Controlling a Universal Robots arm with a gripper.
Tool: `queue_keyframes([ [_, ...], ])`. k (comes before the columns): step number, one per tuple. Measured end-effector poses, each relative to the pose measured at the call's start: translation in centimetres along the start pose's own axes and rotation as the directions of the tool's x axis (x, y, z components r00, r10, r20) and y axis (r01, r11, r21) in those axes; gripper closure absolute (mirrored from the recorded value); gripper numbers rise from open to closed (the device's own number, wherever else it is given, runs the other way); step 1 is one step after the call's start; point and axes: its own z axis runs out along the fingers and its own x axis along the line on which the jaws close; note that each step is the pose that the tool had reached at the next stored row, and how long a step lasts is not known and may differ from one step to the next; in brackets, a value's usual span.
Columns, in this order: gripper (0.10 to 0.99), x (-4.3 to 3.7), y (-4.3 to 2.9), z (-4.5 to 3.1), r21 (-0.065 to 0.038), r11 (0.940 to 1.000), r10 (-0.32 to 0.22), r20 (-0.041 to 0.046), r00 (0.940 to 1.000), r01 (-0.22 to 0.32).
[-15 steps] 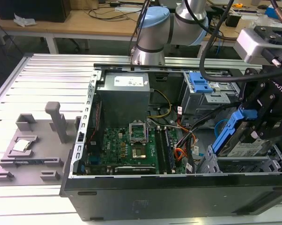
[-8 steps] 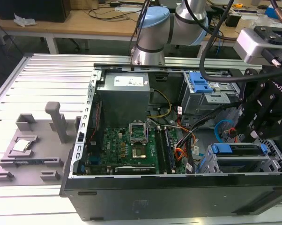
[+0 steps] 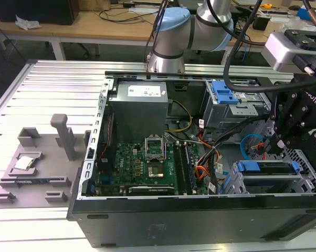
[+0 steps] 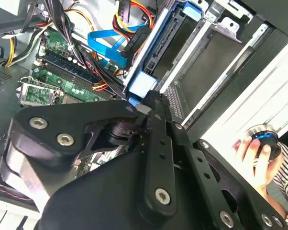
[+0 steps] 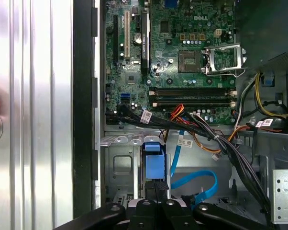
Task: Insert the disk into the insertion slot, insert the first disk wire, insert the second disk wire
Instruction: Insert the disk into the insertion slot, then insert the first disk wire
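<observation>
While the disk sits in the slot at the case's near right, the clenched claw hangs at its blue frame.

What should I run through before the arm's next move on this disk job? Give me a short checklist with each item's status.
1. Disk lies in the insertion slot: ok.
2. Disk pushed fully home: cannot tell.
3. Gripper shut, tips at the disk's blue end: ok.
4. Blue cable plugged into the disk: cannot tell.
5. Room around the gripper: that cable loops close beside it and may snag: not ok.
6. Person's hand outside the case, on a round button: ok.
</observation>
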Motion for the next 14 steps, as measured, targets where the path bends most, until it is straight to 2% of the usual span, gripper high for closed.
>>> queue_keyframes([
  [4,0.980,0.00,-0.01,0.02,0.000,1.0000,0.000,0.0000,1.0000,0.000],
  [5,0.980,-0.01,-0.18,0.04,0.000,1.0000,0.000,0.0004,1.0000,0.000],
  [7,0.980,-0.25,-1.12,0.05,0.000,1.0000,0.000,-0.0020,1.0000,0.000],
  [9,0.980,-0.58,-1.45,0.13,0.000,1.0000,0.000,-0.0030,1.0000,0.000],
  [11,0.980,-0.98,-1.66,0.25,0.000,1.0000,0.000,-0.0034,1.0000,0.000],
  [13,0.980,-1.95,-1.83,0.54,-0.001,1.0000,0.000,-0.0038,1.0000,0.000],
  [14,0.980,-2.51,-1.96,0.96,-0.001,1.0000,0.000,-0.0040,1.0000,0.000],
])
